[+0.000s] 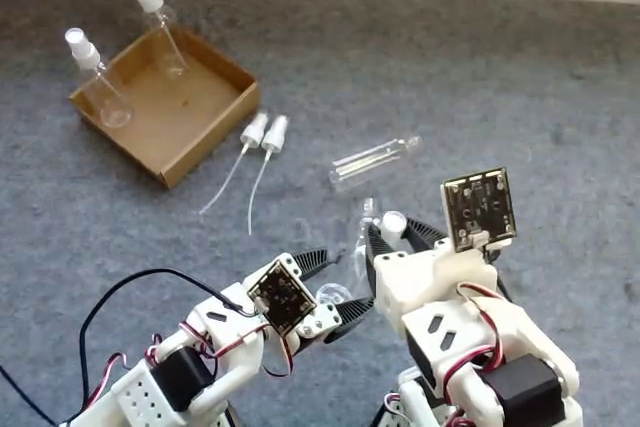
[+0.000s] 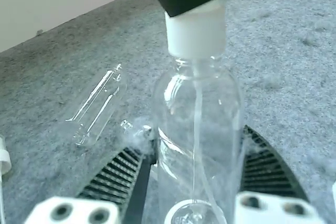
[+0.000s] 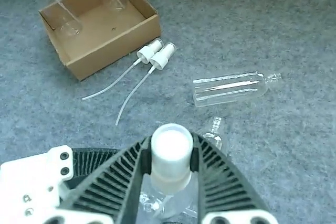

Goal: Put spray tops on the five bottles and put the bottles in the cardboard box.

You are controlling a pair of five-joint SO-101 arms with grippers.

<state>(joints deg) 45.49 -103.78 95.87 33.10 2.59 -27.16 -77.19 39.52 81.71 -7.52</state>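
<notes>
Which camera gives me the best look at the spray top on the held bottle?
Right wrist view: it looks straight down on the spray top, clamped in the right gripper. Left wrist view shows its collar sitting on the neck of the bottle. High view shows it only as a small white cap.

No text, label or number is legible here — nothing readable.

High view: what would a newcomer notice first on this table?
At the near edge, the left pincer holds a clear bottle upright while the right pincer grips the white spray top on its neck. Far left, a cardboard box holds two capped bottles; two loose spray tops and a bare bottle lie between.
</notes>
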